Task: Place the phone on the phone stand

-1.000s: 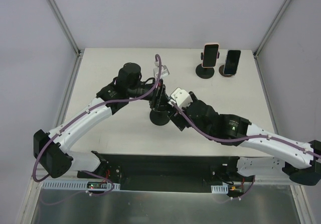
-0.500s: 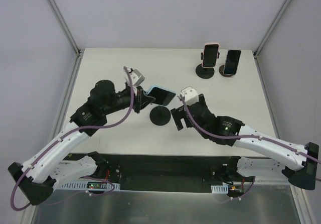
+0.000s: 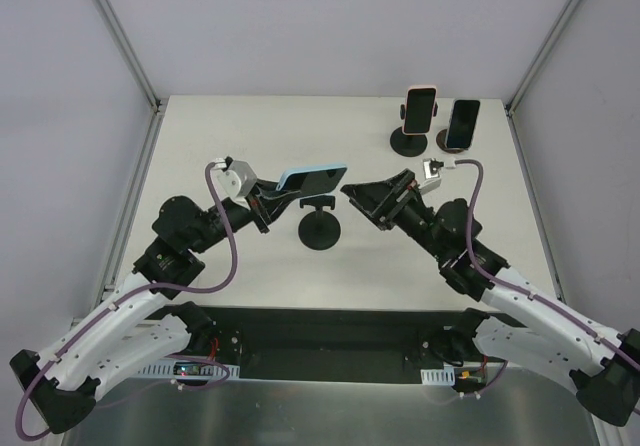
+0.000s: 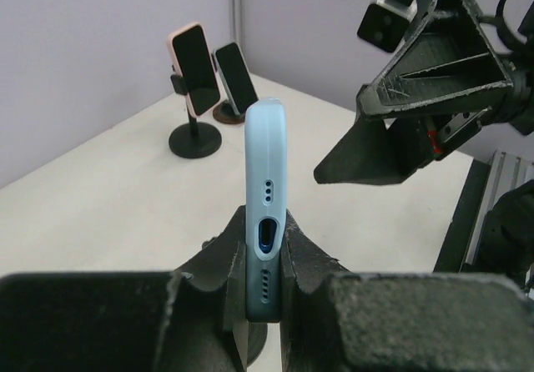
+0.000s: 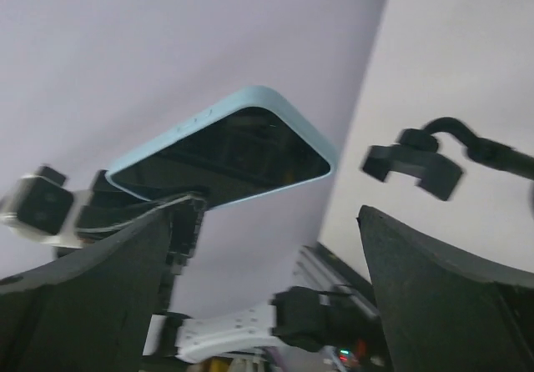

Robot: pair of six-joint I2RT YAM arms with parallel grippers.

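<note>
Phone (image 3: 312,177), clamped in left gripper (image 3: 270,198) at frame centre, right gripper (image 3: 375,198) open, needed level, square lowering into stand (image 3: 320,230) cradle.

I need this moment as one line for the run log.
left gripper: shut on blue phone | right gripper: open, empty | blue phone: in air, not yet on empty stand

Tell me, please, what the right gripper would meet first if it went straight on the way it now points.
The right gripper would probably meet the light-blue phone in the left gripper first; depth is unclear.
</note>
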